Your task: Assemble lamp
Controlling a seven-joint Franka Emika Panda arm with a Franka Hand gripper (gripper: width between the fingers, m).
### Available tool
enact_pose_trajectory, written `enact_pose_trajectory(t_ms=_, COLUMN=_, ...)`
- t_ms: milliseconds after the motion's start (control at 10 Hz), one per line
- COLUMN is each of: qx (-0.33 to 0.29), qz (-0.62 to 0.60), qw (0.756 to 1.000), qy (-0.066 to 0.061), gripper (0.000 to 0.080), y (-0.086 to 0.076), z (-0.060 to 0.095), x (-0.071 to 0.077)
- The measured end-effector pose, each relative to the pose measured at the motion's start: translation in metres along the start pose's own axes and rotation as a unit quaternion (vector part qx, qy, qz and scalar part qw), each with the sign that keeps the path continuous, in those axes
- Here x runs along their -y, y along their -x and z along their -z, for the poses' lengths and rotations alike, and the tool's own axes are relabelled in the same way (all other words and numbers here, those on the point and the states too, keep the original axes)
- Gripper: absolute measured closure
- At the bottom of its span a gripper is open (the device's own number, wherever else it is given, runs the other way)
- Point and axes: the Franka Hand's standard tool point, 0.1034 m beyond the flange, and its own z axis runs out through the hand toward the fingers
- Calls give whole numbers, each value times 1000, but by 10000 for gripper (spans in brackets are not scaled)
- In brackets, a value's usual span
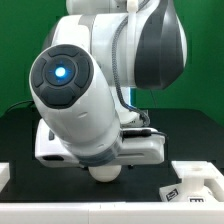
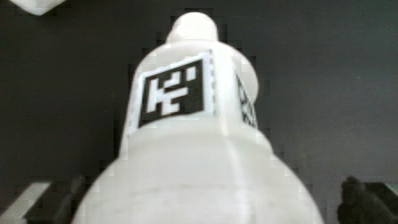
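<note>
The lamp's bulb is a matte white rounded piece with a black-and-white tag on its side. It fills the wrist view and tapers to a narrow tip at its far end. It sits between my gripper's two dark fingertips. One fingertip is against its wide end and a thin strip of table shows at the other. The jaws look open around it. In the exterior view only its rounded end shows below the robot's hand. Another white tagged lamp part lies at the lower right of the exterior view.
The big glossy white robot body blocks most of the exterior view. The table is black with a green backdrop behind it. A white edge shows at the lower left, and a white object sits in a corner of the wrist view.
</note>
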Motion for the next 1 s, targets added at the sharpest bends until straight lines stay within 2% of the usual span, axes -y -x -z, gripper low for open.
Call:
enact_pose_trajectory(t_ms=300, qx=17, qz=-34, qw=999, qy=2, gripper=100, y=-3, z=-6, x=-5)
enact_pose_trajectory(t_ms=400, qx=17, qz=-34, qw=999, qy=2, gripper=185, y=-3, z=-6, x=-5)
enact_pose_trajectory(t_ms=500, qx=17, qz=-34, qw=999, qy=1, gripper=226, y=-3, z=-6, x=-5)
enact_pose_trajectory(t_ms=1000, qx=15, qz=-34, qw=999, qy=2, gripper=226, y=-4, z=-5, x=-5)
